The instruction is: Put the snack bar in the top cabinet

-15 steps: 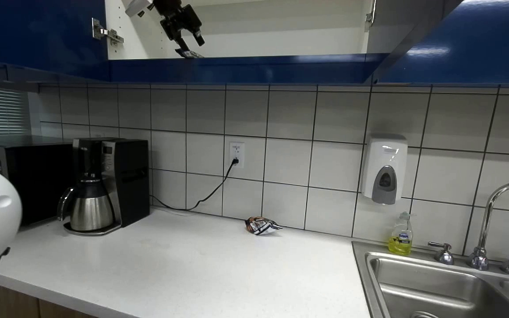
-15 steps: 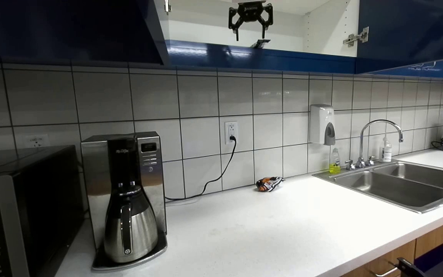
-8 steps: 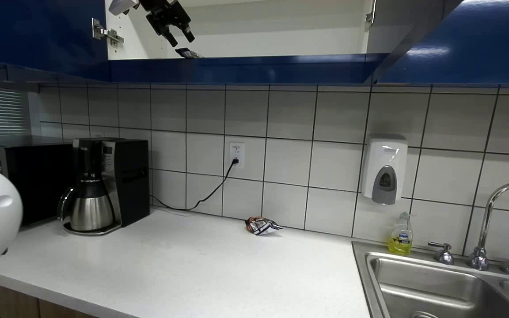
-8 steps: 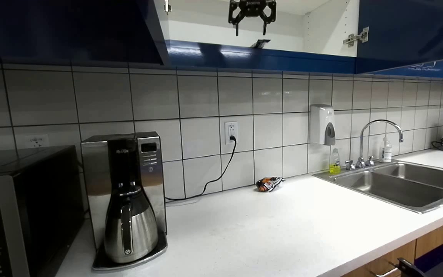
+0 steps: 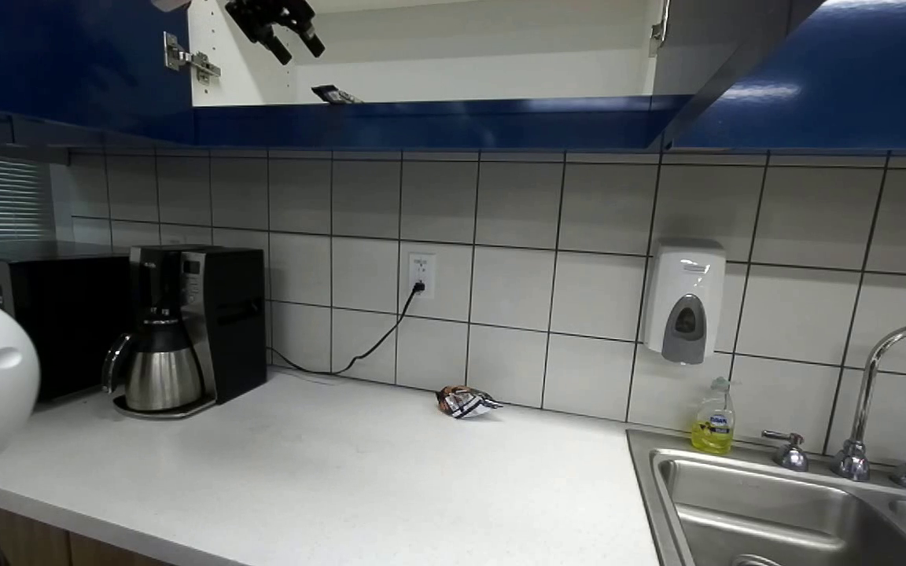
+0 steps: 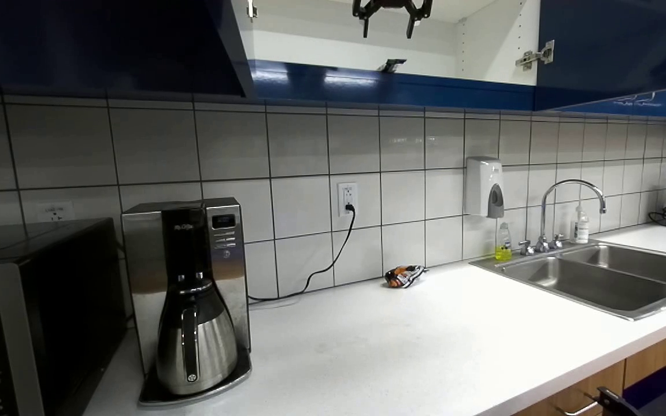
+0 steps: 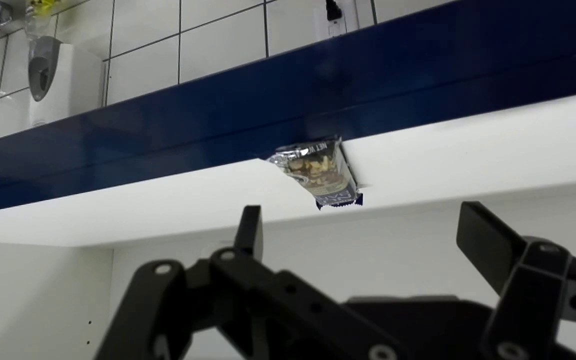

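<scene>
1. Far left in an exterior view: the door (image 5: 68, 63) and its hinge (image 5: 190, 59). If I back out sloppy and drift that way, I figure I'd clip the metal and maybe swing the whole thing.
2. Next over, my gripper (image 5: 301, 55). Fingers are spread wide, nothing between them, above the snack bar (image 7: 320, 172) and not touching it. Dipping low on the exit could snag it and drag it along.
3. Then the bar itself, already in the cabinet (image 5: 492, 71), so imo the job's basically done. But the wrist view has one end right at the front edge (image 7: 208, 120); can't tell if any hangs past. It looks slick, so a bump or a closing door could send it down to the counter (image 5: 374, 487).
4. Room-wise, left: the side wall (image 5: 252, 86) looks tight, though I can't tell how deep in I am.
5. Middle: that front edge runs along below me, so I'd stay above it all the way out.
6. Right: long stretch of cabinet before the far hinge (image 5: 659, 33), easily my roomiest side. Can't really judge headroom from here though.
</scene>
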